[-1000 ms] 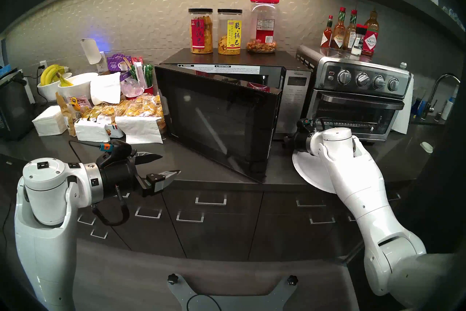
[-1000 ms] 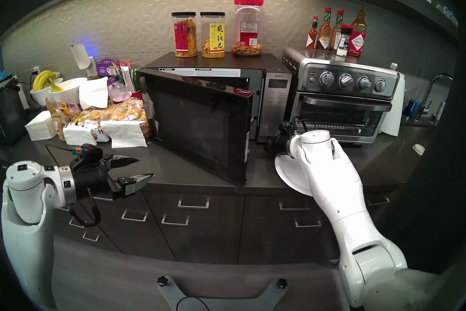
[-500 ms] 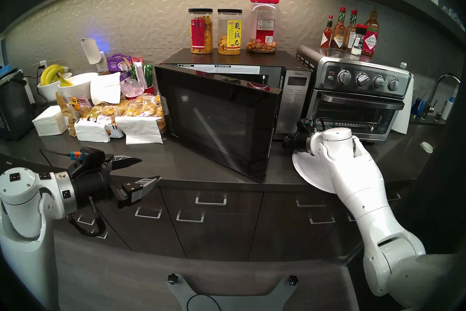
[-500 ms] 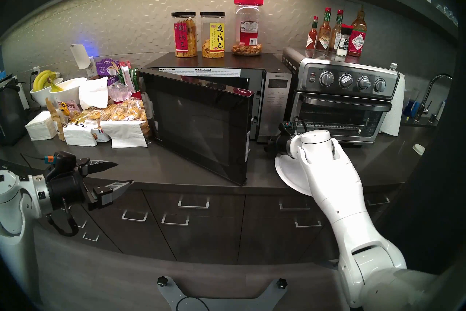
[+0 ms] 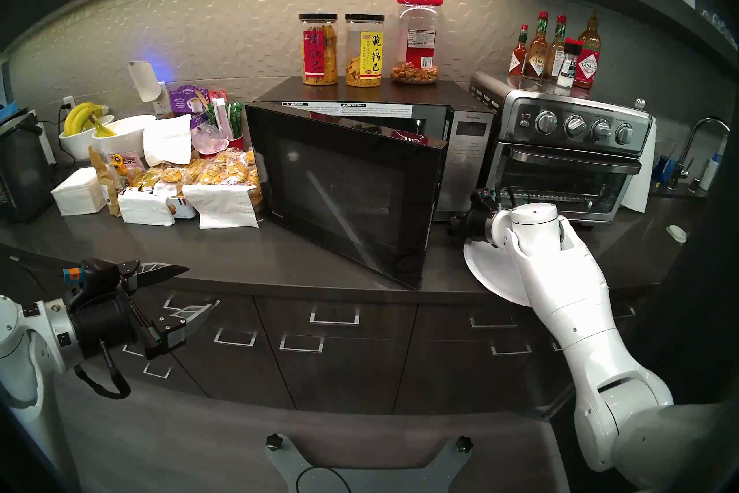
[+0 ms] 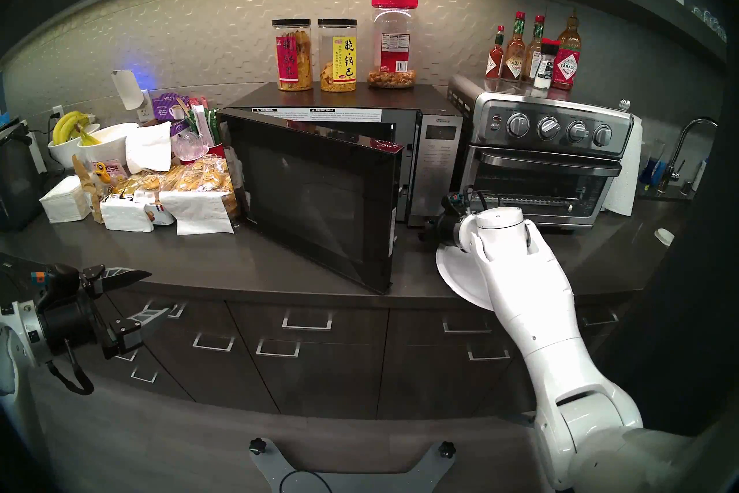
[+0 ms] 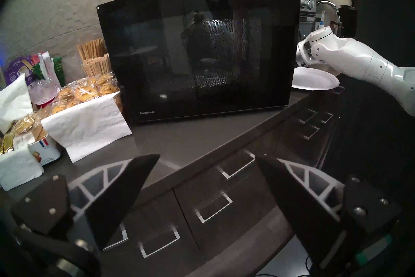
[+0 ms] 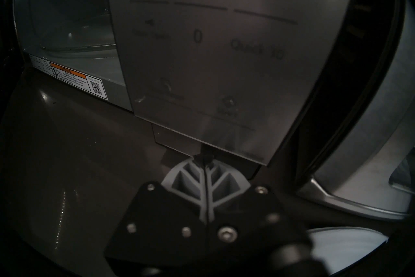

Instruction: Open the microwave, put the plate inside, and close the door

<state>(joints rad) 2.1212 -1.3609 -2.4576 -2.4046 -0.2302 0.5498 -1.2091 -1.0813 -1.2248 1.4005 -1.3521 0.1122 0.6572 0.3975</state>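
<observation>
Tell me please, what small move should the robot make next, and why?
Probably the right gripper, shut and empty at the keypad's lower edge, should back off and go down to the plate. The door stands partly open, the plate lies on the counter under the right arm, and the left gripper hangs open, far from both.

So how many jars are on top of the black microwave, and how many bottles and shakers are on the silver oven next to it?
Black-lid jars: 2
Red-lid jar: 1
Sauce bottles: 4
Red-and-black-cap shaker: 1
Total: 8
</observation>
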